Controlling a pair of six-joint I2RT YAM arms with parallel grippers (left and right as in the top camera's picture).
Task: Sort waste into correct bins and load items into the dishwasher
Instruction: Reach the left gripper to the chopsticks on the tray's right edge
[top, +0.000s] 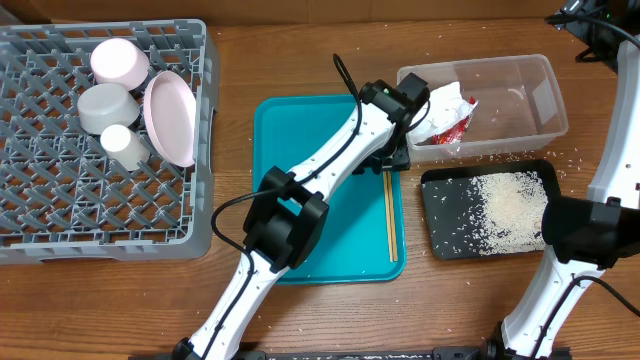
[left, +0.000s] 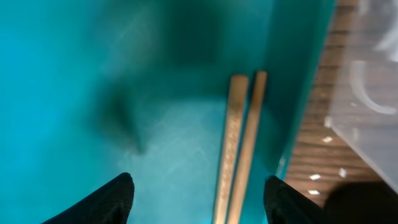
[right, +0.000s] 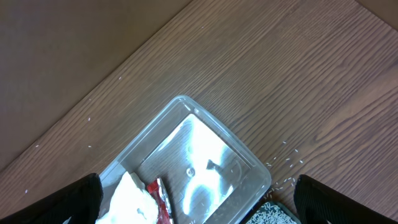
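Note:
My left gripper (top: 392, 160) reaches over the far right corner of the teal tray (top: 300, 130). In its wrist view the left gripper (left: 200, 180) is open, and two wooden chopsticks (left: 239, 149) lie on the tray between the fingers, nearer the right one. The clear tub (top: 520, 100) holds a white napkin (top: 440, 105) and a red wrapper (top: 452, 128). Rice crumbs (top: 510, 210) cover the black tray (top: 440, 215). The grey dish rack (top: 100, 245) carries a cup (top: 120, 62), a bowl (top: 108, 107), a small cup (top: 122, 143) and a plate (top: 170, 115) on edge. My right gripper (right: 198, 180) hangs open high above the table.
The chopsticks (top: 390, 215) lie along the teal tray's right rim. Loose rice grains dot the wood around the tub and the black tray. The right arm's elbow is beside the black tray's right edge.

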